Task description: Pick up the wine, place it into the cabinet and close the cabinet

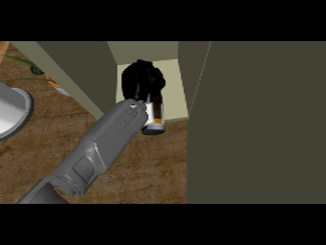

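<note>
Wine (pixel 155 109) is in the left hand (pixel 141 79), right at the open front of the cabinet (pixel 264 119). It is a dark bottle, and it is long and thin. Its long side runs from the hand back toward the robot, nearly straight down the view and leaning a tiny bit. One end is tucked up in the hand. The other end sticks out below the hand, and it has a yellow ring and a pale tip. I cannot tell if that tip is the top or the bottom of the bottle.

The black hand is wrapped round the far end of the wine, with its fingers curled over it. The hand hides that part of the bottle. The grey forearm (pixel 102 148) comes up from the lower left and meets the hand beside the bottle.

Under the hand and just to its right is the pale shelf (pixel 174 88) inside the cabinet. The hand is over this shelf. The tip with the yellow ring pokes out past the shelf's front edge, over the brown floor (pixel 144 172). I cannot tell if the bottle touches the shelf.

Left of the hand is a slanted dark green door (pixel 77 72), swung open. Right of the hand is a big, flat, dark green wall of the cabinet. Far to the left of the hand, a round grey thing (pixel 3 112) sits on the floor.
</note>
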You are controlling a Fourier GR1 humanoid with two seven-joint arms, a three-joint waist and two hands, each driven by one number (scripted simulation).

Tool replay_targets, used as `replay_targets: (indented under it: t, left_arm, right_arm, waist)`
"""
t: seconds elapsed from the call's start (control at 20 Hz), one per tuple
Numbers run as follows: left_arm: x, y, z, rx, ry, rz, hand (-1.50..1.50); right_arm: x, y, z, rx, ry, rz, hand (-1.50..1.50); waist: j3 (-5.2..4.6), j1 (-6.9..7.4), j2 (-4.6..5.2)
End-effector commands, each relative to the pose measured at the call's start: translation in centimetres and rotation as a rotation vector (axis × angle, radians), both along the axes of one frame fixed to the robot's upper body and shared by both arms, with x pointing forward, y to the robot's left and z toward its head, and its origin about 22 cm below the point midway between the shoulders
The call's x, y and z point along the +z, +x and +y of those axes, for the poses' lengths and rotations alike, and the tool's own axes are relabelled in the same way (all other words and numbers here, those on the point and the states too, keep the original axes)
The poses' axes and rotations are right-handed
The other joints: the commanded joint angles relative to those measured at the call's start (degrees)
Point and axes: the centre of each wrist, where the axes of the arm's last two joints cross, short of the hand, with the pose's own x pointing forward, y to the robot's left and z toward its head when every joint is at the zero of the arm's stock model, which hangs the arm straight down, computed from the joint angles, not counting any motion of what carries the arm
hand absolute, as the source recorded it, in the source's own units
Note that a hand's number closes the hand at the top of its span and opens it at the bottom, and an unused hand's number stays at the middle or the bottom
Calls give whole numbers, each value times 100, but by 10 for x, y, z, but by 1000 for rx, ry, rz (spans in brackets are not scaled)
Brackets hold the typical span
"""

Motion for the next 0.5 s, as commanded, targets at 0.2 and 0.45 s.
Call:
replay_targets:
  t: [0.2, 0.45]
  left_arm:
    - [-5, 5, 9, 67, 86, -23, -150]
    - [-11, 6, 17, 73, 135, 18, -150]
  right_arm:
    - [13, -6, 3, 42, 42, -19, -150]
    - [5, 1, 4, 56, 44, -19, -150]
  waist:
    - [-8, -87, 49]
    - [-5, -7, 51]
